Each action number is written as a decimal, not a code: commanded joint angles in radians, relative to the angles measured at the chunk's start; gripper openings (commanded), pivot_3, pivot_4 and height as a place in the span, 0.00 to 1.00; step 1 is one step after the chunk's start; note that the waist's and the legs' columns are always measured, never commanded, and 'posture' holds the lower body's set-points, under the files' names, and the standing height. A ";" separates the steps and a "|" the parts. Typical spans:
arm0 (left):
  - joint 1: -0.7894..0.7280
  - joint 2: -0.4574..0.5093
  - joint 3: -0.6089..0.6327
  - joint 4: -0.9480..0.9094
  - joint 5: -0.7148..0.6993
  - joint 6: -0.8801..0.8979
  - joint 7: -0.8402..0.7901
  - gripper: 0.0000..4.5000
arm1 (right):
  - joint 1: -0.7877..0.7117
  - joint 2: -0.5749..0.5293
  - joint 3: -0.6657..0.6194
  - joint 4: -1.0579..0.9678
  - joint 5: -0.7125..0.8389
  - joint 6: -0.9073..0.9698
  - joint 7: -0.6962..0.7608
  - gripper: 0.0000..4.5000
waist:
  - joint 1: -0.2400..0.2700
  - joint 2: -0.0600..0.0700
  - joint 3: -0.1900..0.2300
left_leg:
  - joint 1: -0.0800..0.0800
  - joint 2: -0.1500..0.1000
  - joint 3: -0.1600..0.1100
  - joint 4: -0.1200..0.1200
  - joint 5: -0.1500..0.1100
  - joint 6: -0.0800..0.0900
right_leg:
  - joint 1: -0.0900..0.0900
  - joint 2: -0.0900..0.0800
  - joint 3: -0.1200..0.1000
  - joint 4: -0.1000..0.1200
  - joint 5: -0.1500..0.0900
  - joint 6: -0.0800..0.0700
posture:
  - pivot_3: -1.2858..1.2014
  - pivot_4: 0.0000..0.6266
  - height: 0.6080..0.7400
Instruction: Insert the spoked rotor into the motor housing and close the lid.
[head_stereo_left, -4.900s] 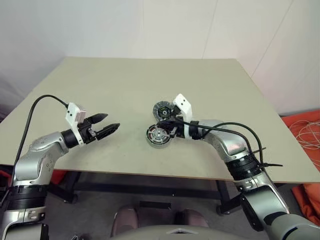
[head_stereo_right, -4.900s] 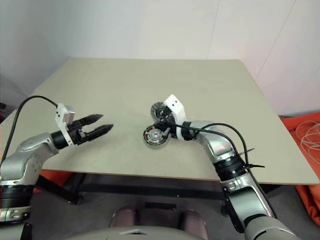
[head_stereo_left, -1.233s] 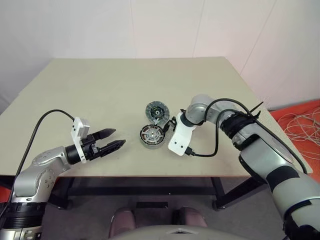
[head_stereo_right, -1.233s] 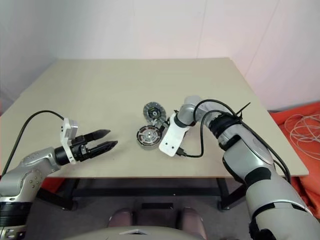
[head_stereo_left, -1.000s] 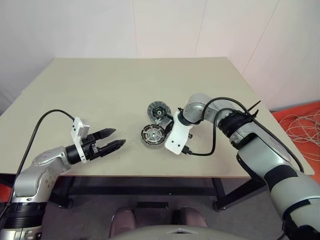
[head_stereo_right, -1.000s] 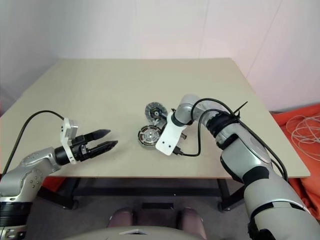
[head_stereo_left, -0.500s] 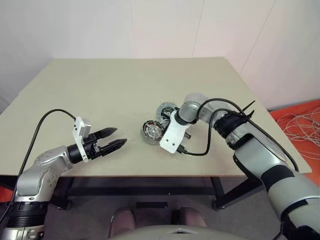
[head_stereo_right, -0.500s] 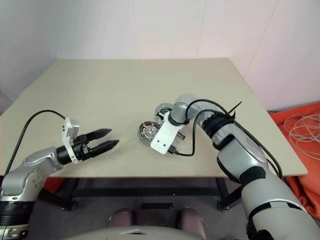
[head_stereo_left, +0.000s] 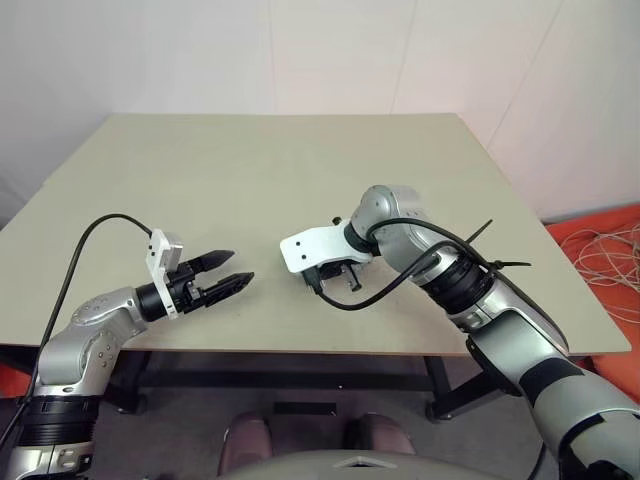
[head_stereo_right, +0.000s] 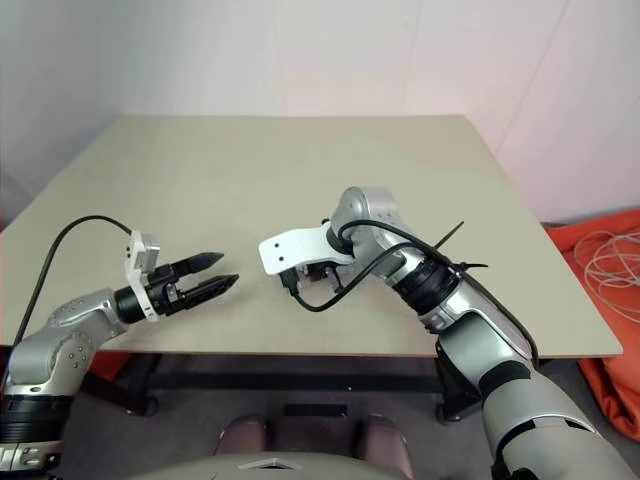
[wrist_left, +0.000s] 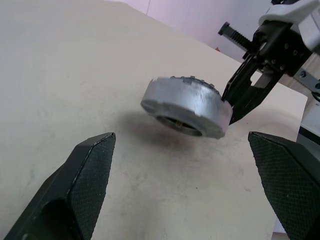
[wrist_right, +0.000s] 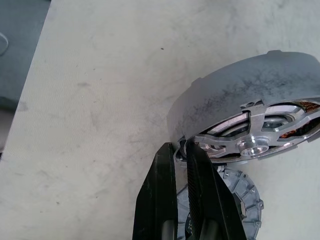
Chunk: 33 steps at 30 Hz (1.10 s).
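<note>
Silver-grey arms, black cables, white wrist brackets, black textured claw fingers (wrist_left: 85, 185).

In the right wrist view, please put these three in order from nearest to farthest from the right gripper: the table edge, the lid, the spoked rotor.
1. The spoked rotor: the right gripper is shut on its rim, so they are touching.
2. The lid: lies on the table just beneath the rotor, close beside the fingers.
3. The table edge: far off, next to the dark floor.
</note>
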 joint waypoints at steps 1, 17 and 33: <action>-0.024 0.001 0.002 -0.008 0.001 -0.019 -0.008 1.00 | -0.044 0.000 0.007 -0.026 -0.004 0.087 0.011 0.00 | 0.008 0.000 0.000 | 0.000 0.000 0.000 0.000 0.000 0.000 | 0.000 0.000 0.000 0.000 -0.001 0.001 | 0.52 0.00 1.00; -0.019 -0.001 0.006 -0.011 0.009 -0.021 0.002 1.00 | -0.086 0.115 0.027 0.178 0.104 0.153 -0.115 0.00 | 0.024 0.001 0.000 | 0.002 0.000 -0.001 0.000 0.001 -0.002 | 0.001 0.000 0.002 0.002 -0.003 0.006 | 0.52 0.00 1.00; -0.059 0.000 -0.011 0.021 0.017 -0.021 -0.013 1.00 | -0.323 0.151 -0.339 0.038 0.441 0.349 -0.192 1.00 | 0.018 0.001 0.001 | 0.002 0.000 -0.001 -0.002 0.002 -0.003 | -0.001 0.000 0.003 0.002 -0.003 0.006 | 0.52 0.00 1.00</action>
